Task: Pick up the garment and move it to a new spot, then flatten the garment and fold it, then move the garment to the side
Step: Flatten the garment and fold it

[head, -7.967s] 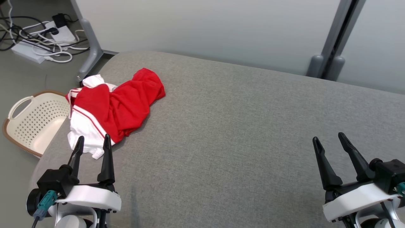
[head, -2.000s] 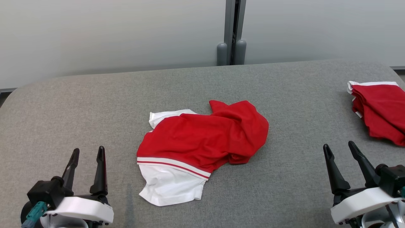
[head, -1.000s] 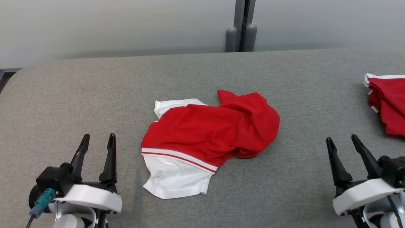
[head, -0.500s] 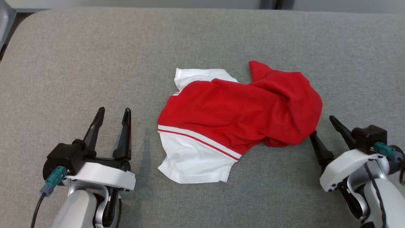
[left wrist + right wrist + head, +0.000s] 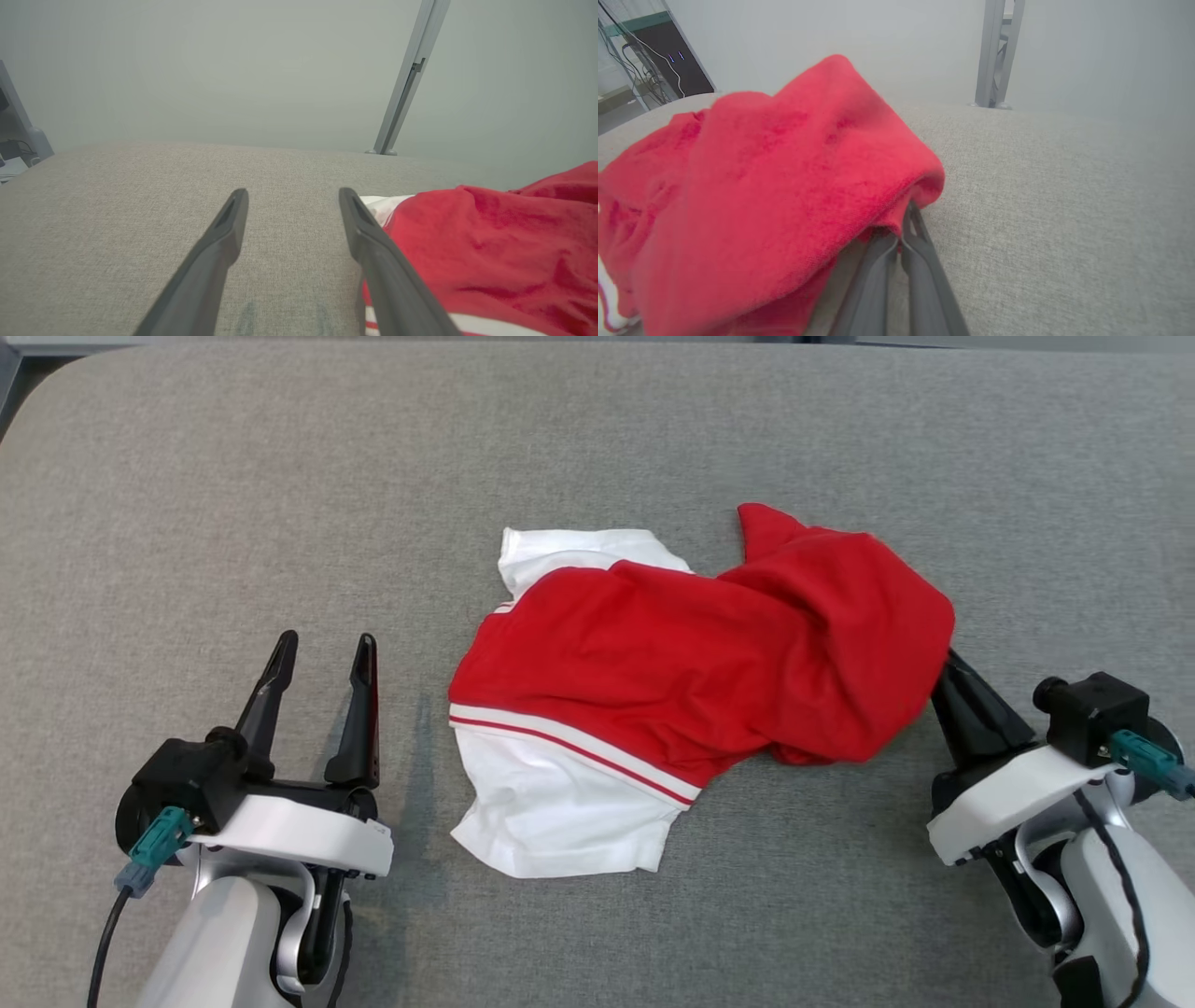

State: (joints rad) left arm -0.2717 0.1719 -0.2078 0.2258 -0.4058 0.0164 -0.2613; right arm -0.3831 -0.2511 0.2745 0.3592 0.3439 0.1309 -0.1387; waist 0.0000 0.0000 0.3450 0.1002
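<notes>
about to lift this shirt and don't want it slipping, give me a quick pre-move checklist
1. Right end effector shut on the red edge of the garment: ok.
2. How much cloth it caught: cannot tell, tips hidden under the fold.
3. Left end effector open, off the cloth: ok.
4. Garment lying flat: not ok, crumpled.
5. Bare grey surface around for a new spot: ok.

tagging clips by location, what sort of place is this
Probably a robotics lab or test room, not a home: a grey cloth-covered table, plain pale partition panels on a metal post, and a dark equipment cabinet.
</notes>
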